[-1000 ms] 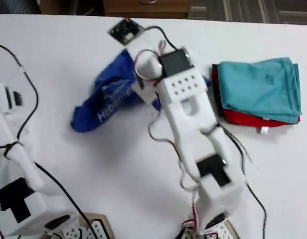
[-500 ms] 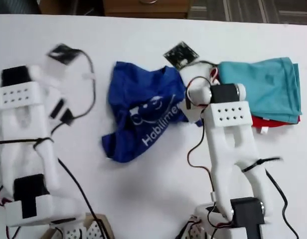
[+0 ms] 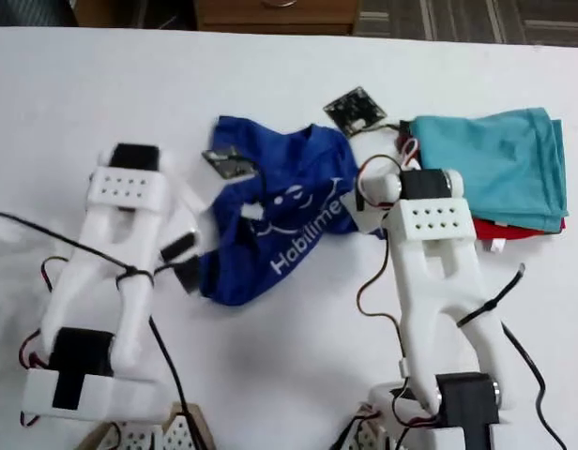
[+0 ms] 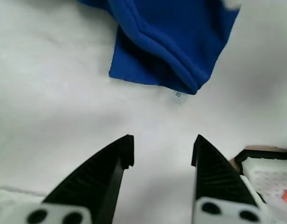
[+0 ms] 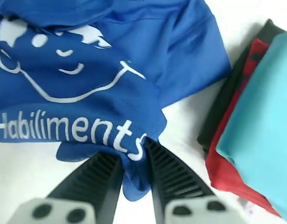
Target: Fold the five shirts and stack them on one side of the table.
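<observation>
A crumpled blue shirt [image 3: 280, 225] of thin fabric, printed with a white drawing and lettering, lies bunched in the middle of the white table [image 3: 101, 84], between the two white arms.

The left gripper [image 3: 186, 262] sits at the shirt's near left edge in the high view. In the left wrist view, its two black ribbed fingers [image 4: 111, 163] are spread wide apart with nothing between them. The left gripper [image 4: 162, 149] hangs over bare tabletop, and a folded hem of the blue shirt [image 4: 171, 42] lies just beyond the fingertips, not touching them.

The right arm [image 3: 430, 262] stretches up the right side of the table to the shirt's right edge. In the right wrist view, the right gripper [image 5: 133, 151] has its black fingers [image 5: 104, 175] drawn close together, pinching a fold of the blue shirt [image 5: 87, 84] at its edge, just below the lettering.

At the table's right side, just beside the blue shirt, is a stack of folded shirts. A teal shirt [image 3: 486, 164] lies on top and a red shirt [image 3: 500, 230] shows beneath it. A dark shirt [image 5: 222, 114] peeks out at the stack's edge next to the red one.
</observation>
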